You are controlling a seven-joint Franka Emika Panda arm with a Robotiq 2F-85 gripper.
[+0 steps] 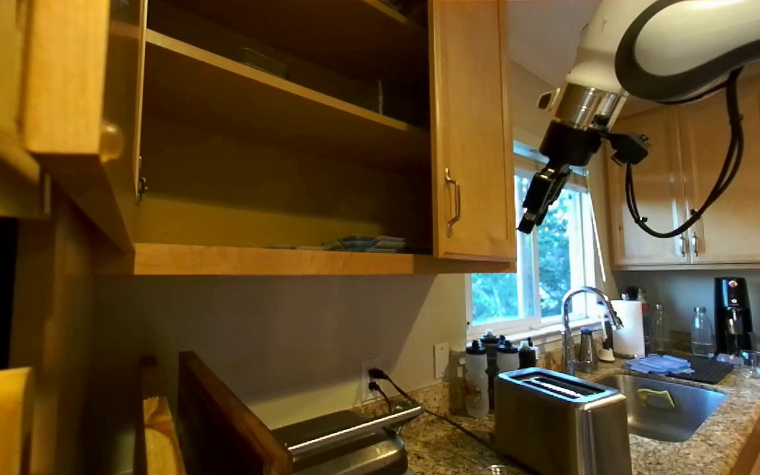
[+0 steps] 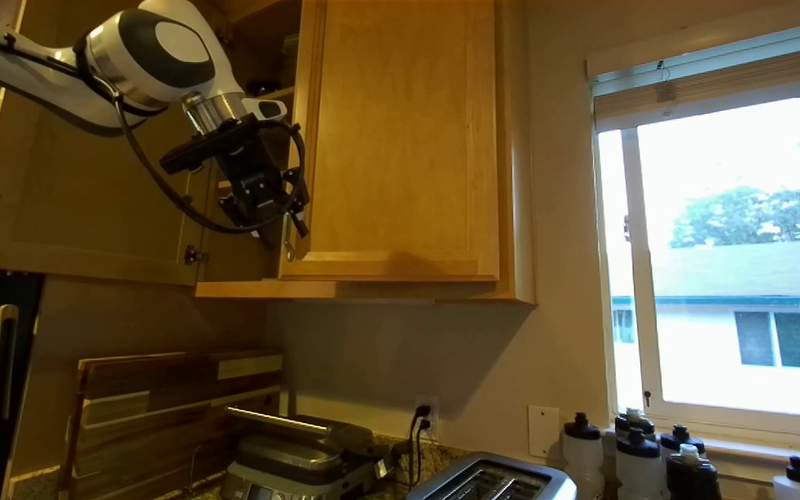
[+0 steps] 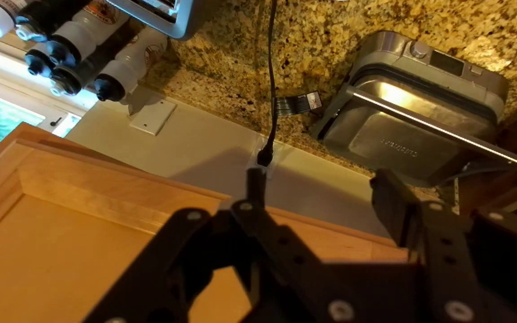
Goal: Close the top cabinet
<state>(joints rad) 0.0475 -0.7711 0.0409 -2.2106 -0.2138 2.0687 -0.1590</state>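
Observation:
The top cabinet (image 1: 268, 258) of honey wood shows in both exterior views. Its left door (image 2: 87, 187) is swung wide, baring two inner shelves, and its edge (image 1: 66, 86) juts toward the camera in an exterior view. The right door (image 2: 400, 139) lies against the frame, with a curved handle (image 1: 454, 201) near its lower left corner. My gripper (image 1: 530, 223) points down in front of the right door, apart from it. In the wrist view the gripper (image 3: 317, 179) is open, nothing between its fingers; that door's panel (image 3: 56, 242) fills the lower left.
Below stand a steel toaster (image 1: 561, 422), a contact grill (image 3: 406, 116), cutting boards (image 2: 178, 410) and several bottles (image 2: 639, 451). A window (image 2: 719, 278) is right of the cabinet. Narrower wall cabinets (image 1: 703, 178) hang past it, above a sink (image 1: 670, 415).

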